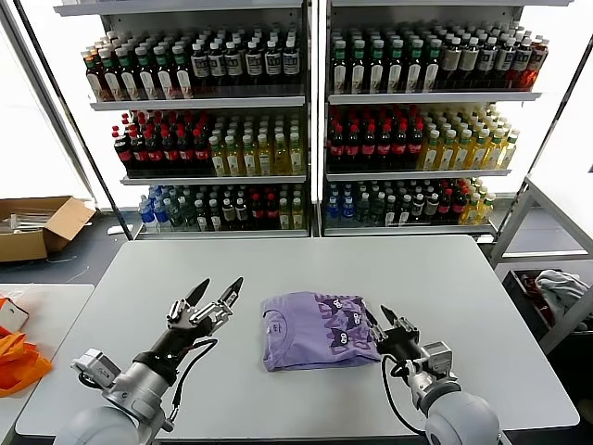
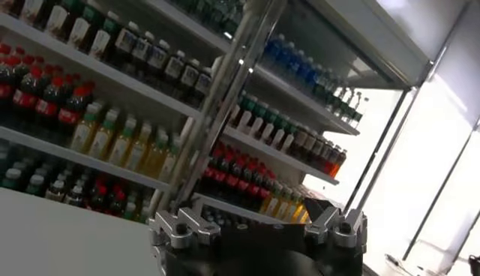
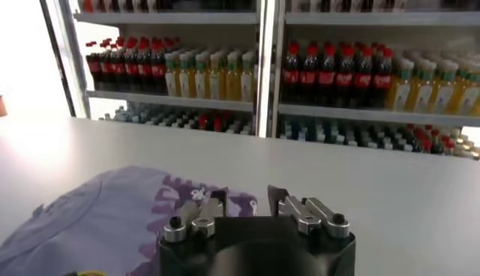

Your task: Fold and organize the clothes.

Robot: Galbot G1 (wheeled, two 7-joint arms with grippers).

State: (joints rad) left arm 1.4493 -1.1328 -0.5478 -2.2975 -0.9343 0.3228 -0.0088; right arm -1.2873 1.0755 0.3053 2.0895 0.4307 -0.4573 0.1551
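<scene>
Lying folded mid-bench [image 1: 463, 278], long axis running left to right, the thin lavender short-sleeved T-shirt [image 1: 315, 329] sits just beside the partly open, empty right hand [image 1: 390, 322]; the wide-open, empty left hand [image 1: 215, 292] hovers farther off.

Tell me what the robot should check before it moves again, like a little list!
1. Is the purple T-shirt folded? Ok: it lies as a neat flat packet on the table.
2. Is the shirt fully on the table? Ok: it sits near the middle, away from every edge.
3. Has the right pincer let go? Ok: its fingers stand apart with nothing between them, right beside the shirt's edge.
4. Is the left pincer out of the way? Ok: it is open and raised over bare table, apart from the shirt.
5. Is the right pincer touching the shirt? Cannot tell: it is very close to the edge.
</scene>
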